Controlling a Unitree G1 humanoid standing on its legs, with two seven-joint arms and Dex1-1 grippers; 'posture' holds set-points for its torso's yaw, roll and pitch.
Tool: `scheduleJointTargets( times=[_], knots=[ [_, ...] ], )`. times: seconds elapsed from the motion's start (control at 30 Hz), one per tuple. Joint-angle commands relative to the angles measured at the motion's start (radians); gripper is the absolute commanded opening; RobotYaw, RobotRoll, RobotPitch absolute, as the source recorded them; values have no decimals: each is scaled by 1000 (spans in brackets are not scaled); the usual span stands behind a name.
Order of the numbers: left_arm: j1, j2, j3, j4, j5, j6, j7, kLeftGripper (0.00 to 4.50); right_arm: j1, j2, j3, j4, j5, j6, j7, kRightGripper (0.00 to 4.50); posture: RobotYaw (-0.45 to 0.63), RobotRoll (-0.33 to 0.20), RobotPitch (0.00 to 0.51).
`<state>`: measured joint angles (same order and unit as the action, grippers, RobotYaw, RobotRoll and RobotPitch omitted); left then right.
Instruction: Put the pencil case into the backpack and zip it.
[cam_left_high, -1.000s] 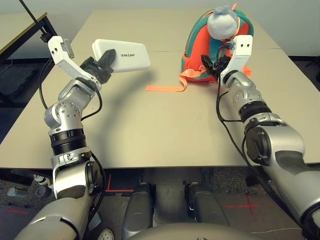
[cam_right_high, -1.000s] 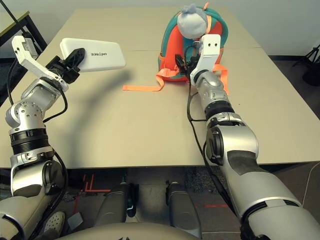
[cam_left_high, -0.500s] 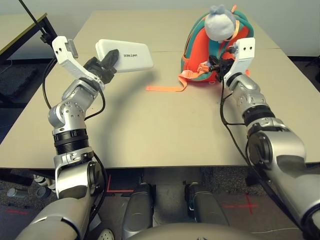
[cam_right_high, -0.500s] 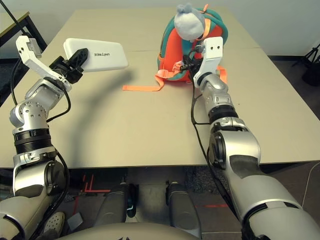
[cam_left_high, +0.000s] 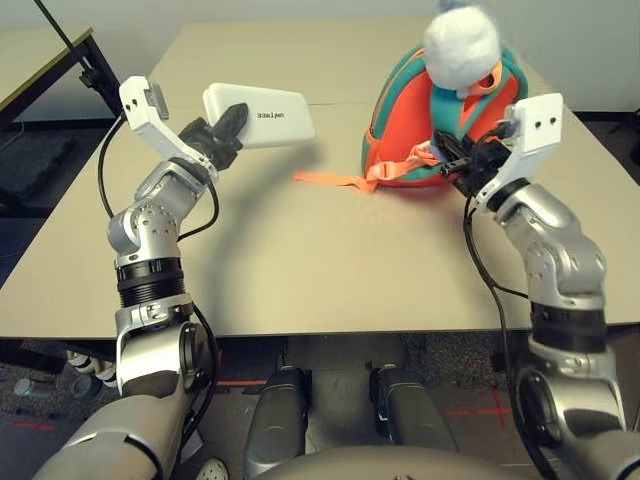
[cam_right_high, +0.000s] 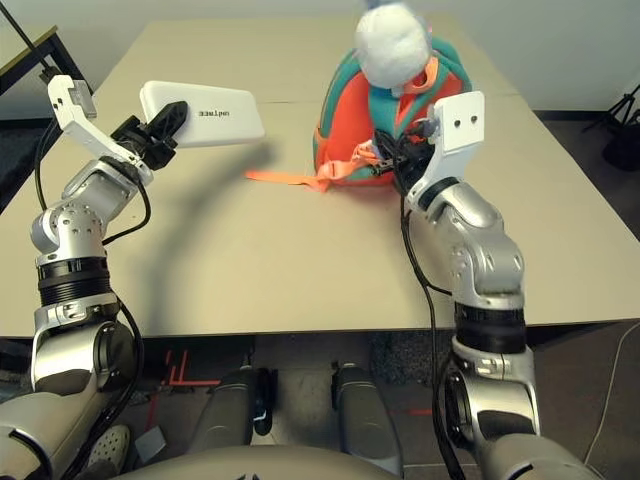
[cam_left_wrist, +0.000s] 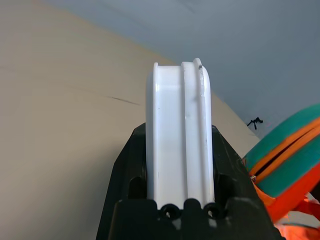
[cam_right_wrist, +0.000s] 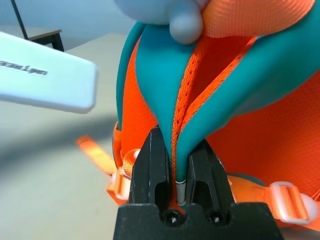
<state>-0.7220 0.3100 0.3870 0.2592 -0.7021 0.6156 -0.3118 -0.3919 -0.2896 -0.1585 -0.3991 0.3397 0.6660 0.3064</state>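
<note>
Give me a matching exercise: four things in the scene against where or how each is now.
1. pencil case
2. backpack
3. right gripper
4. plush head

A. shut on a teal strap
B. orange and teal, on the table
C. at the backpack's upper part
D. between the left gripper's fingers

1-D; 2-B; 3-A; 4-C

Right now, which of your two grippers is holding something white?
My left gripper: its fingers are closed on the white pencil case. My right gripper pinches a teal and orange strap of the backpack instead.
</note>
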Motion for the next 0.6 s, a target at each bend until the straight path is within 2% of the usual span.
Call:
scheduleJointTargets(
  times=[0.03, 0.2, 0.33, 0.47, 0.6],
  knots=[
    [-35, 4, -8, 20, 10, -25, -28, 1310, 31, -18, 23, -187, 37, 31, -2, 127, -73, 0, 112],
    [-56, 7, -17, 54, 17, -34, -45, 1310, 107, -26, 16, -328, 74, 95, -25, 127, -89, 0, 111],
    [-68, 0, -24, 74, 25, -42, -56, 1310, 224, -10, 55, -389, 60, 78, -45, 127, -101, 0, 109],
    [-78, -8, -29, 85, 33, -50, -66, 1310, 289, -20, 104, -323, 3, -9, -26, 127, -104, 0, 106],
    [-90, -5, -33, 81, 37, -59, -91, 1310, 270, -18, 133, -222, -50, -55, -40, 127, -98, 0, 101]
  ],
)
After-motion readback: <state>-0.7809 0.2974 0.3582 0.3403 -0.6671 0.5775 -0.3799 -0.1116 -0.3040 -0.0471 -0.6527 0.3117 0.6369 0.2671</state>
